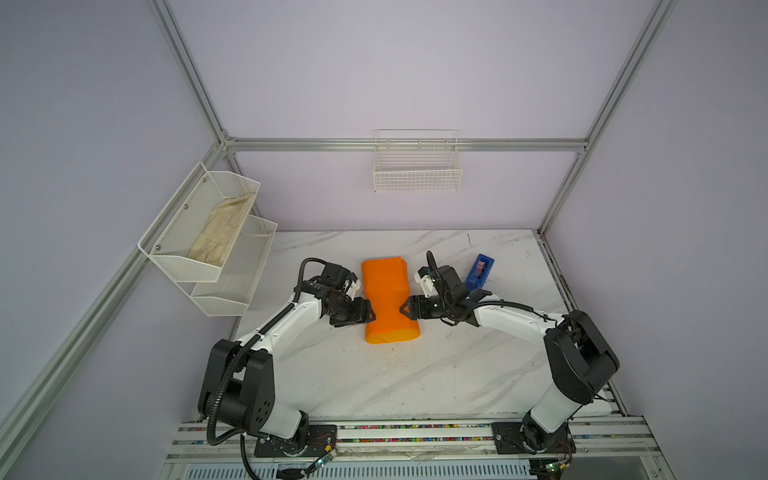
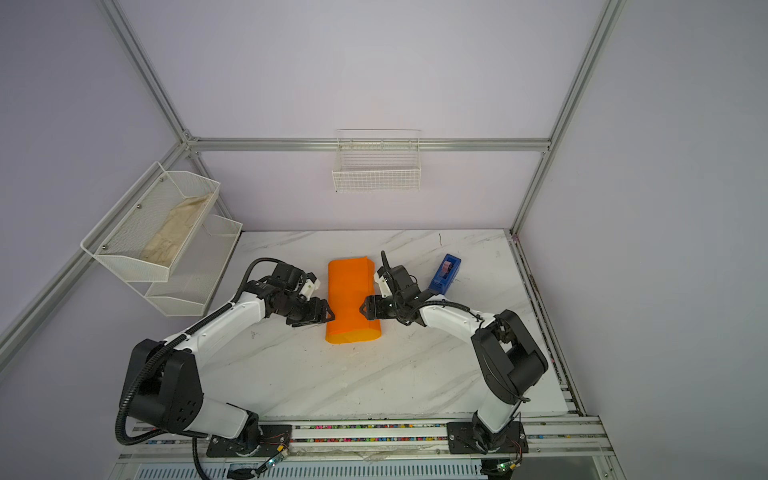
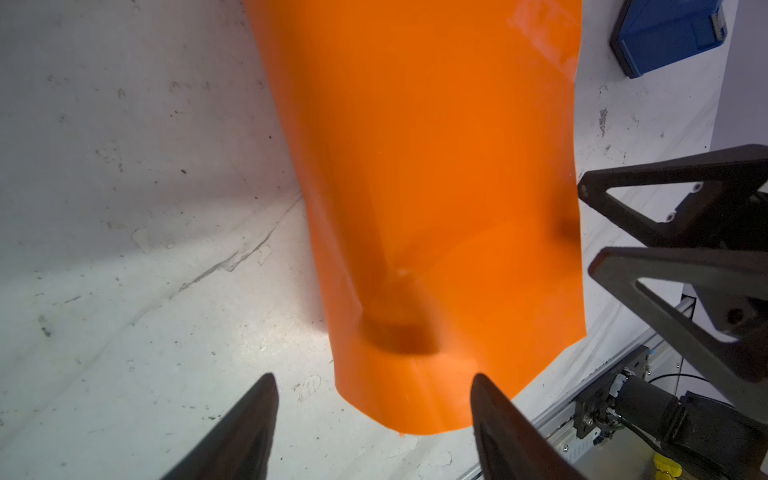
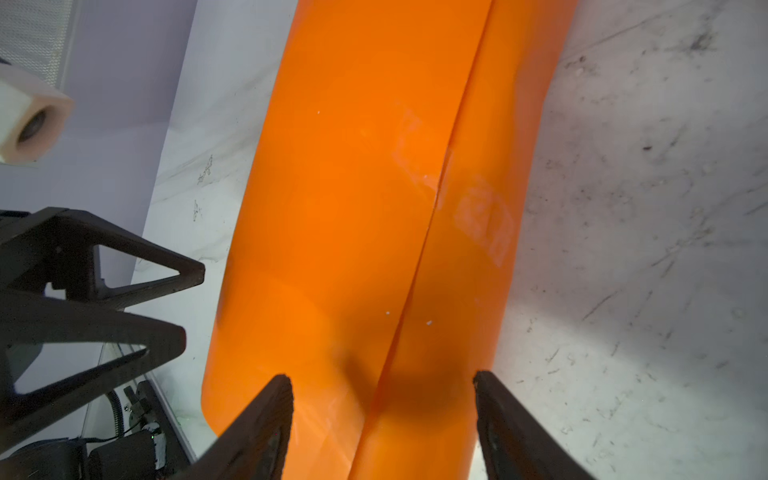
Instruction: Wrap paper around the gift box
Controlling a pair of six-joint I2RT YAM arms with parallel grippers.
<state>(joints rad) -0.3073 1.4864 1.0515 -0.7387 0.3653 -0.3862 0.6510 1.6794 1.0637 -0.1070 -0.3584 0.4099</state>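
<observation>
The paper (image 1: 388, 297) lies as a long orange tube at the middle of both top views, running from mid-frame down toward the lower centre, both ends open. The box is hidden inside, so I cannot tell exactly where it sits. The tube pinches to a waist between the claws and bulges toward its lower end. I judge the sheet thin, light and glossy: it should dent under any press, as the dimple in the left wrist view suggests, slide between smooth pads, and collapse where nothing backs it. The box should be the only stiff part. A lengthwise seam (image 4: 432, 208) runs down the top with a patch of clear tape (image 4: 484, 222) across it, so pulling there risks opening it. The better hold is probably the loose overhang at an open end, pinched at its edge, with the middle steadied. The left claw (image 3: 374, 386) sits against the tube's left flank, jaws well apart and gripping nothing. The right claw (image 4: 380, 380) meets the right flank at the waist, jaws equally wide with paper under them, not pinched. A blue dispenser (image 1: 480, 272) stands right of centre on the marble tabletop (image 1: 374, 382), just behind the right arm.
</observation>
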